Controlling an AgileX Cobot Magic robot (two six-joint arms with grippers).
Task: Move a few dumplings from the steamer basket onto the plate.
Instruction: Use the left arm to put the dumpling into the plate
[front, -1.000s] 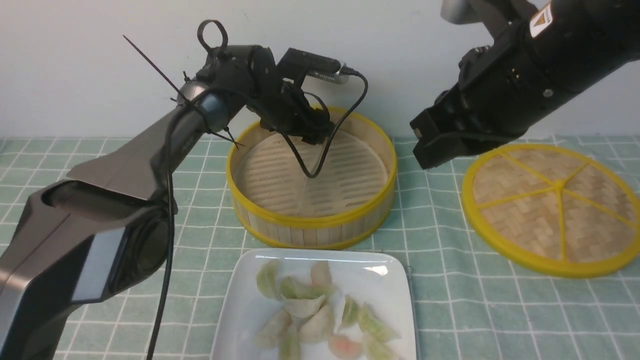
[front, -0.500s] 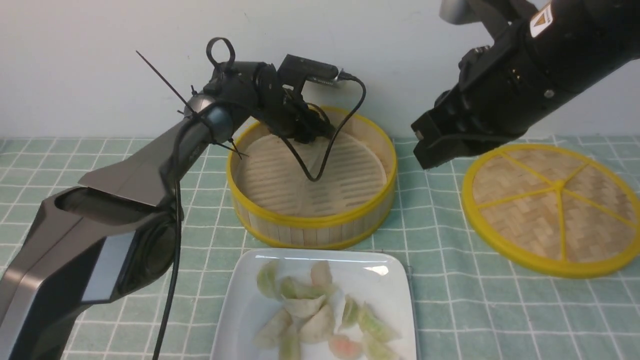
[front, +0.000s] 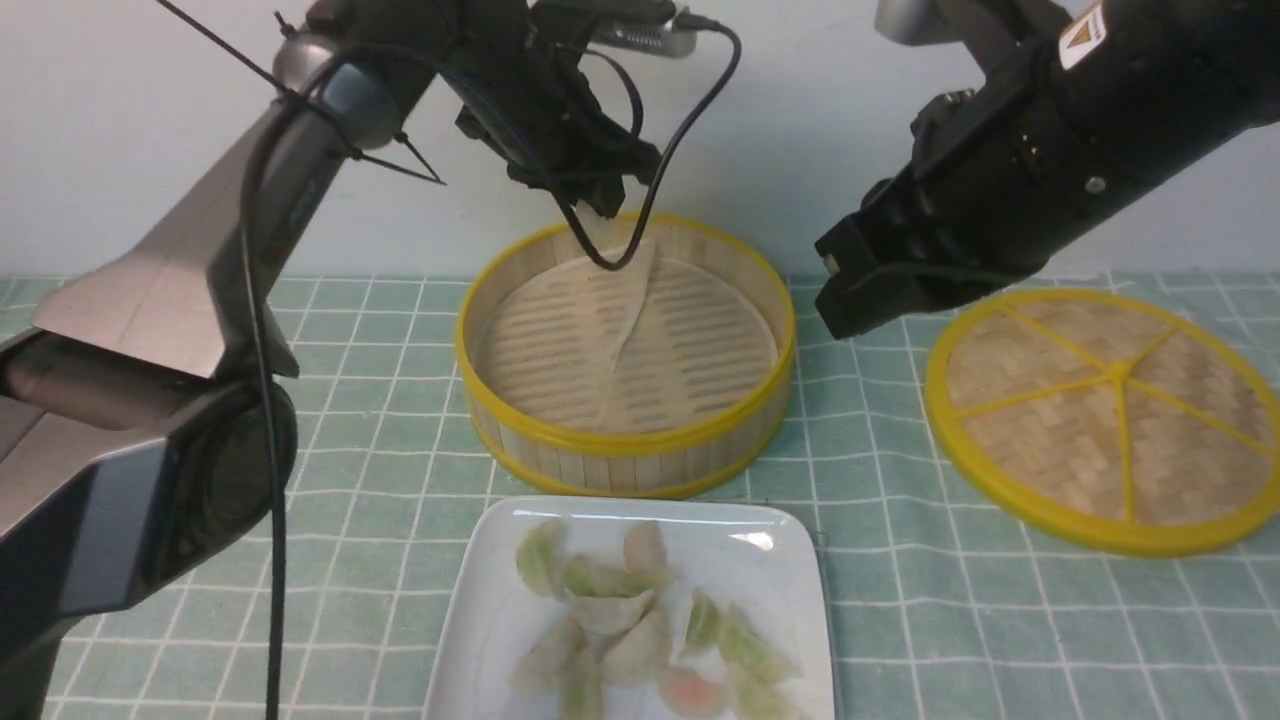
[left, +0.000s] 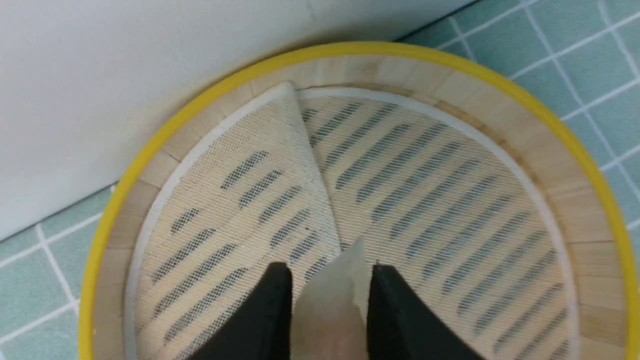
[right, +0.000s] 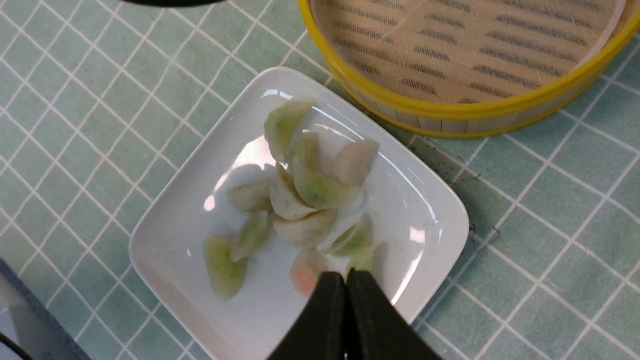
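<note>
Left gripper (front: 600, 205) high above the far rim of the steamer basket (front: 625, 445), fingers (left: 265, 310) closed in on a whitish, translucent dumpling. One fold of the mesh liner lying on the slatted floor, from the near middle of the basket to the far side. The rest of the sheet flat on the slats.

Basket upright in the middle of the green checked cloth (front: 900, 600), close to the pale wall (front: 800, 120).

Right gripper (right: 346, 275) held up off the cloth, to the right of the basket and left of the woven lid (front: 1100, 420), jaws pressed flat together. Lid flat on the cloth at the far right, yellow rim and spokes up, well apart from the basket.

White square plate (front: 480, 600) at the near edge, just in front of the basket, not touching it. Dumplings (front: 630, 620) heaped across the plate's middle and right part, touching and overlapping. Mostly pale green and whitish, one pinkish at the near side.
</note>
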